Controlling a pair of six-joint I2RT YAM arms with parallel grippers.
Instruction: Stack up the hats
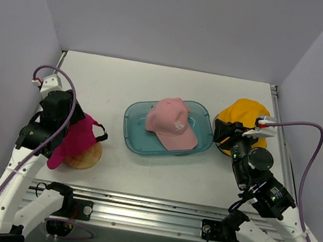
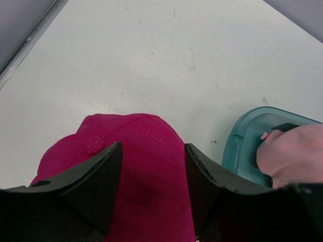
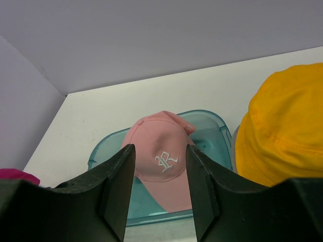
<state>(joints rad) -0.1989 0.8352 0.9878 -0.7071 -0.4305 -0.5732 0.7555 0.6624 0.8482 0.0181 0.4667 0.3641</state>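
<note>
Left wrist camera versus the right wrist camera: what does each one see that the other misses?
Only the left wrist view shows the left claw, open over the magenta hat, which fills the bottom of its picture. Only the right wrist view shows the right claw, also open, the yellow hat and the white letter stitched on the pink hat. Both show the pink hat lying in the teal tray on the white table. The right view also catches a sliver of magenta at its lower left corner.
</note>
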